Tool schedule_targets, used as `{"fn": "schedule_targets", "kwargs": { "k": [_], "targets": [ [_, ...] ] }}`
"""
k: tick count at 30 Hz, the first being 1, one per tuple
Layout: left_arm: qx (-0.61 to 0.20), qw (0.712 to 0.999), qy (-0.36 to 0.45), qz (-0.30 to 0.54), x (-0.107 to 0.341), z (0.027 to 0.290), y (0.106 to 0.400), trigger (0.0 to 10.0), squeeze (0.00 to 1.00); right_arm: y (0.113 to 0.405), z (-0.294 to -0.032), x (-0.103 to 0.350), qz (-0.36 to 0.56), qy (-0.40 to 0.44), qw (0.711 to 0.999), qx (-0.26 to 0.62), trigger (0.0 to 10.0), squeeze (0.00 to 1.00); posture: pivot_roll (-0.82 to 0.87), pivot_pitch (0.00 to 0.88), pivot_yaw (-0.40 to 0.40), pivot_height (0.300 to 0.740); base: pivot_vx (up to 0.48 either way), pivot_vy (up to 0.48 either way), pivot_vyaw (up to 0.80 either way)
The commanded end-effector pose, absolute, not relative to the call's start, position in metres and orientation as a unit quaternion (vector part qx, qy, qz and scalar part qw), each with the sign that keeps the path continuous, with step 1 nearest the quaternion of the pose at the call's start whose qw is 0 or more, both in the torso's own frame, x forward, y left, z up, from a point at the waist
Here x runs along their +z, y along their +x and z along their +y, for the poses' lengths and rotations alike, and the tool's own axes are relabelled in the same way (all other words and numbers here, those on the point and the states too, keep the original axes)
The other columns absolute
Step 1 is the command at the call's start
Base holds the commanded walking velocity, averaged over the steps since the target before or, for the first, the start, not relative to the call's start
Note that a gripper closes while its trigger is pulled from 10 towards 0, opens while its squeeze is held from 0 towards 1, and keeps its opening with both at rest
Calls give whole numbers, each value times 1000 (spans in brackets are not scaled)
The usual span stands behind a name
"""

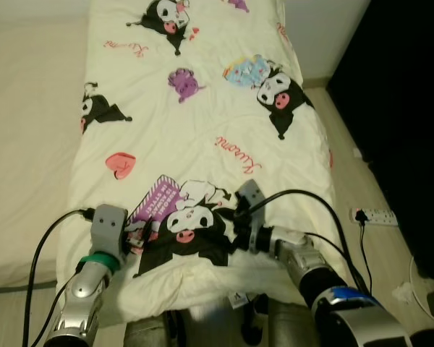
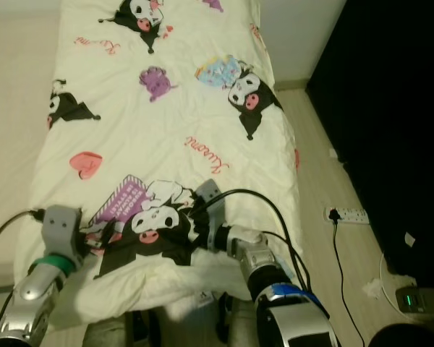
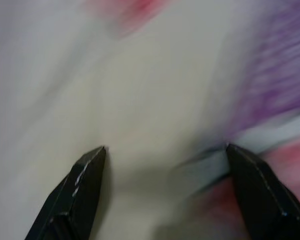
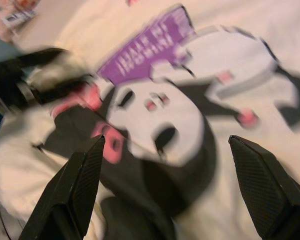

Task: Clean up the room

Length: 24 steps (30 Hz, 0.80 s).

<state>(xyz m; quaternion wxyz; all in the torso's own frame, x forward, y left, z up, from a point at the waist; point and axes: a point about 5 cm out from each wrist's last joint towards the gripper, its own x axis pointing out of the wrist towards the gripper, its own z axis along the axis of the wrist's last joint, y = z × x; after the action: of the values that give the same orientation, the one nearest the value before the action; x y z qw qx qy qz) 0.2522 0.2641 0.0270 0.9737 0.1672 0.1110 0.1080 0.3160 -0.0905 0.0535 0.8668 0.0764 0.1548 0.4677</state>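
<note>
Both claws spread wide over the near hem of the quilt (image 1: 202, 130) on the bed (image 1: 29, 144): left claw (image 3: 165, 155), right claw (image 4: 165, 145); it's soft, light, floppy (pinch the hem, I'd say)

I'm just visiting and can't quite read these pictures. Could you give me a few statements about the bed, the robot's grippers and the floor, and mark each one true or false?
1. The duvet is plain blue. False: it is cream, printed with cartoon characters and a pink heart.
2. Both grippers are at the near end of the duvet. True: the left gripper and right gripper sit either side of the black-and-white character.
3. The right gripper's fingers are shut. False: the right wrist view shows them spread apart over the print.
4. A power strip lies on the floor to the robot's right of the bed. True.
5. A person's hand holds the duvet. False: only the grippers are at it.
</note>
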Motion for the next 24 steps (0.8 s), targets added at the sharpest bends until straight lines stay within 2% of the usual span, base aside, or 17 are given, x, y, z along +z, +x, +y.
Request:
{"fn": "schedule_targets", "kwargs": {
  "k": [1,2,4,7,8,10,12,13,16,20,24],
  "targets": [
    [184,957,180,135,20,291,235,10000,0,310,-94,45,169,86,867,460,10000,0,-13,172,61,610,0,0,0],
    [231,945,170,160,14,309,221,10000,0,310,-98,44,175,77,873,449,10000,0,-9,170,60,610,0,0,0],
    [258,936,160,177,10,319,210,10000,0,311,-100,42,180,72,878,438,10000,0,-9,169,60,610,0,0,0],
    [284,926,146,203,2,328,195,10000,0,313,-102,42,184,70,886,421,10000,0,-11,164,60,610,0,0,0],
    [308,914,125,233,-9,332,180,10000,0,315,-104,41,188,68,895,399,10000,0,-13,157,61,610,0,0,0],
    [308,914,125,233,-9,332,180,10000,0,315,-104,41,188,68,895,399,10000,0,-13,157,61,610,0,0,0],
    [303,911,56,276,-34,318,162,10000,0,319,-111,40,192,76,910,359,10000,0,-17,134,55,610,0,0,0],
    [303,911,56,276,-34,318,162,10000,0,319,-111,40,192,76,910,359,10000,0,-17,134,55,610,0,0,0],
    [258,919,-38,294,-55,283,162,10000,0,315,-119,33,201,94,917,330,10000,0,-20,125,55,620,0,0,0],
    [272,911,-68,304,-61,276,159,10000,0,308,-121,23,221,100,916,320,10000,0,-27,110,53,630,0,0,0],
    [331,882,-78,325,-65,285,148,10000,0,298,-123,12,239,115,911,314,10000,0,-35,94,48,645,0,0,0]
  ]
}}
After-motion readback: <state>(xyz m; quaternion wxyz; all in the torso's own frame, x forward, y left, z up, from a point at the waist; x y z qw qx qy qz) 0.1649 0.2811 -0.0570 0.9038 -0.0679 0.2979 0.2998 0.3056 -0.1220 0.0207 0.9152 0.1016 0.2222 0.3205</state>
